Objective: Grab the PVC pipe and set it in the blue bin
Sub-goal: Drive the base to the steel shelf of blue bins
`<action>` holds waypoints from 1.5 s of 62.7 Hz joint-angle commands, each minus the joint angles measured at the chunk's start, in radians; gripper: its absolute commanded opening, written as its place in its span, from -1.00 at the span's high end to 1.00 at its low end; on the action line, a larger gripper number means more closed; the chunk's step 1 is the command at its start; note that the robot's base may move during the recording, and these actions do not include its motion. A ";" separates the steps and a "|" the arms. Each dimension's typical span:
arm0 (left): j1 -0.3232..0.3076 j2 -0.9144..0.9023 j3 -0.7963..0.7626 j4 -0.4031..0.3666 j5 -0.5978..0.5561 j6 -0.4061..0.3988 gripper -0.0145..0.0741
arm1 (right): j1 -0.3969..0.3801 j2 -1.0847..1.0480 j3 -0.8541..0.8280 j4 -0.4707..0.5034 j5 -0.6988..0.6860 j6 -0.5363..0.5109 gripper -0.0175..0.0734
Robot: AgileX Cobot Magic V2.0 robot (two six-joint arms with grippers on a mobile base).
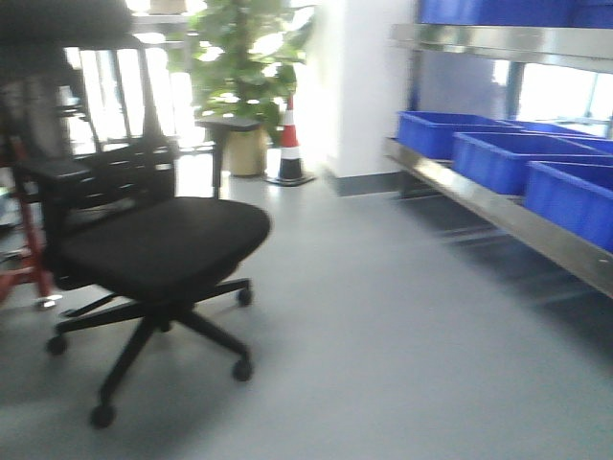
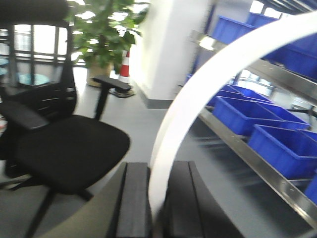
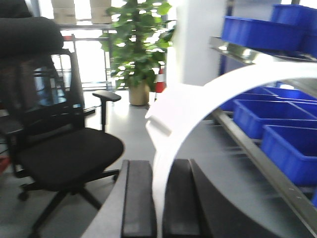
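Left claw [image 2: 157,171]: at the bottom centre of the left wrist view, its two black fingers [image 2: 134,198] are closed against the white curved PVC pipe [image 2: 198,94], which arcs towards the upper right.
Right claw [image 3: 158,166]: at the bottom centre of the right wrist view, it is likewise closed on a white curved PVC pipe [image 3: 213,91], whose blunt end sits mid-frame.
Pipe count: I cannot tell whether this is one piece held by both claws or two pieces.
Grab step: judged done, since the pipe is off any counter and carried between the fingers.
Open-topped blue plastic bins [image 1: 498,158]: they stand in a row on the long steel shelf [image 1: 498,218] along the right side of every view, well apart from the pipe.
Left to do: approach the shelf, bring the pipe over a bin, and release it inside.
Front view: it shows neither claw nor pipe. A black mesh office chair [image 1: 163,244] fills the lower left, and the picture is blurred.
Writing: none is readable; no brand or label shows on the bins, pipe or chair.
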 commanded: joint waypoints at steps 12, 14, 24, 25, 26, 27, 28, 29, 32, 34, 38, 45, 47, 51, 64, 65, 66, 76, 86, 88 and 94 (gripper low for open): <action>0.001 -0.006 -0.001 -0.001 -0.032 -0.001 0.92 | -0.001 -0.001 0.000 -0.010 -0.022 -0.005 0.97; 0.001 -0.006 -0.001 -0.001 -0.032 -0.001 0.92 | -0.001 -0.001 0.000 -0.010 -0.022 -0.005 0.97; 0.001 -0.006 -0.001 -0.001 -0.034 -0.001 0.92 | -0.001 -0.001 0.000 -0.010 -0.022 -0.005 0.97; 0.001 -0.006 -0.001 -0.001 -0.038 -0.001 0.92 | -0.001 -0.001 0.000 -0.010 -0.022 -0.005 0.97; 0.001 -0.006 -0.001 -0.001 -0.038 -0.001 0.92 | -0.001 -0.001 0.000 -0.010 -0.022 -0.005 0.97; 0.001 -0.006 -0.001 -0.001 -0.038 -0.001 0.92 | -0.001 -0.001 0.000 -0.010 -0.022 -0.005 0.97; 0.001 -0.006 -0.001 -0.001 -0.038 -0.001 0.92 | -0.001 -0.001 0.000 -0.010 -0.022 -0.005 0.97; 0.001 -0.006 -0.001 -0.001 -0.038 -0.001 0.92 | -0.001 -0.001 0.000 -0.010 -0.022 -0.005 0.97; 0.001 -0.006 -0.001 -0.001 -0.038 -0.001 0.92 | -0.001 -0.001 0.000 -0.010 -0.022 -0.005 0.97; 0.001 -0.006 -0.001 -0.001 -0.038 -0.001 0.92 | -0.001 -0.001 0.000 -0.010 -0.022 -0.005 0.97; 0.001 -0.006 -0.001 -0.001 -0.039 -0.001 0.92 | -0.001 -0.001 0.000 -0.010 -0.022 -0.005 0.97; 0.001 -0.006 -0.001 -0.001 -0.039 -0.001 0.92 | -0.001 -0.001 0.000 -0.010 -0.022 -0.005 0.97; 0.001 -0.006 -0.001 -0.001 -0.039 -0.001 0.92 | -0.001 -0.001 0.000 -0.010 -0.022 -0.005 0.97; 0.001 -0.006 -0.001 -0.001 -0.039 -0.001 0.92 | -0.001 -0.001 0.000 -0.010 -0.022 -0.005 0.97; 0.001 -0.006 -0.001 -0.001 -0.039 -0.001 0.92 | -0.001 -0.001 0.000 -0.010 -0.022 -0.005 0.97; 0.001 -0.006 -0.001 -0.001 -0.039 -0.001 0.92 | -0.001 -0.001 0.000 -0.010 -0.022 -0.005 0.97; 0.001 -0.006 -0.001 -0.001 -0.039 -0.001 0.92 | -0.001 -0.001 0.000 -0.010 -0.022 -0.005 0.97; 0.001 -0.006 -0.001 -0.001 -0.039 -0.001 0.92 | -0.001 -0.001 0.000 -0.010 -0.022 -0.005 0.97; 0.001 -0.006 -0.001 -0.001 -0.039 -0.001 0.92 | -0.001 -0.001 0.000 -0.010 -0.022 -0.005 0.97; 0.001 -0.006 -0.001 -0.001 -0.039 -0.001 0.92 | -0.001 -0.001 0.000 -0.010 -0.022 -0.005 0.97; 0.001 -0.006 -0.001 -0.001 -0.039 -0.001 0.92 | -0.001 -0.001 0.000 -0.010 -0.022 -0.005 0.97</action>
